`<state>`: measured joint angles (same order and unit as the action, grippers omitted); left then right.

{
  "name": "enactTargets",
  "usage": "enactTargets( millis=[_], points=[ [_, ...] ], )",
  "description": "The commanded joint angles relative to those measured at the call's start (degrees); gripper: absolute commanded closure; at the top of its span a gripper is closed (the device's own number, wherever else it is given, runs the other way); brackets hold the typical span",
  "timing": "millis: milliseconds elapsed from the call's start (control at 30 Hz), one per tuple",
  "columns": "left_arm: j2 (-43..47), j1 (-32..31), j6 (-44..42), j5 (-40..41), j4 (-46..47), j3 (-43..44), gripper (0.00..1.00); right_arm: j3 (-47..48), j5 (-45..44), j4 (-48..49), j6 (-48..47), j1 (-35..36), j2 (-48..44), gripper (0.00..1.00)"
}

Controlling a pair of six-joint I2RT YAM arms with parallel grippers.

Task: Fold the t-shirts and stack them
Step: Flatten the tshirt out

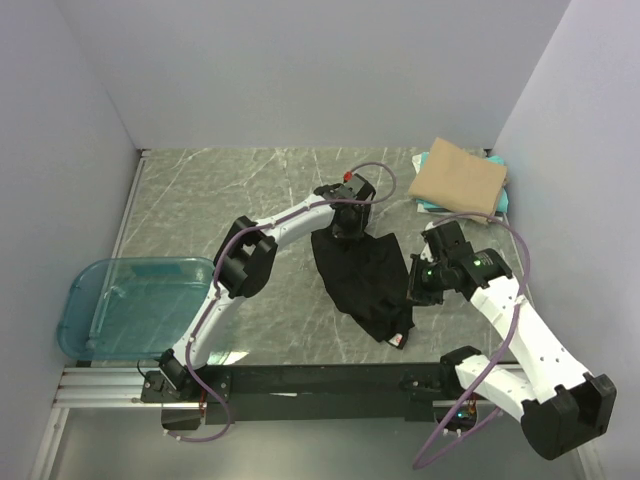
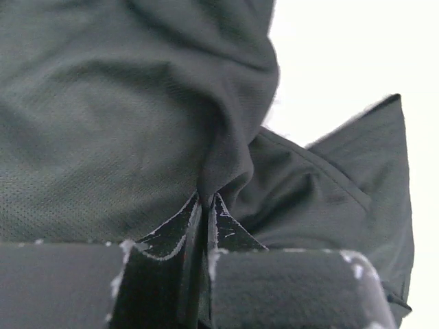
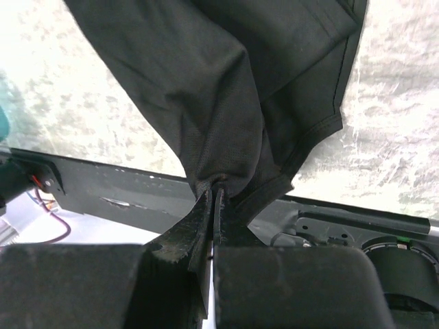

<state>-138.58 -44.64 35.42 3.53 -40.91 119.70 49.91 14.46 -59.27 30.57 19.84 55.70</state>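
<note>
A black t-shirt (image 1: pixel 365 282) hangs bunched between my two grippers over the middle of the table, its lower end near the front edge. My left gripper (image 1: pixel 345 228) is shut on the shirt's far upper edge; in the left wrist view the cloth (image 2: pixel 137 123) is pinched between the closed fingertips (image 2: pixel 206 202). My right gripper (image 1: pixel 414 290) is shut on the shirt's right edge; in the right wrist view the fabric (image 3: pixel 226 103) bunches into the closed jaws of that gripper (image 3: pixel 216 188). A folded tan t-shirt (image 1: pixel 458 177) lies at the back right.
A teal folded cloth (image 1: pixel 502 198) lies under the tan shirt. A clear blue tray (image 1: pixel 135 303) overhangs the table's left front edge. A black rail (image 1: pixel 330 380) runs along the near edge. White walls enclose the table.
</note>
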Motion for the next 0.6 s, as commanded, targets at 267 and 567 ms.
enactTargets(
  millis=[267,567],
  points=[
    [20.1,14.0,6.7,-2.5,4.1,-1.2,1.0,14.7,-8.6,7.0,-4.6,-4.9,9.8,1.0],
    [28.4,26.7,9.8,-12.8,17.6,6.5,1.0,63.5,-11.6,-0.1,-11.5,-13.6,33.3,1.0]
  ],
)
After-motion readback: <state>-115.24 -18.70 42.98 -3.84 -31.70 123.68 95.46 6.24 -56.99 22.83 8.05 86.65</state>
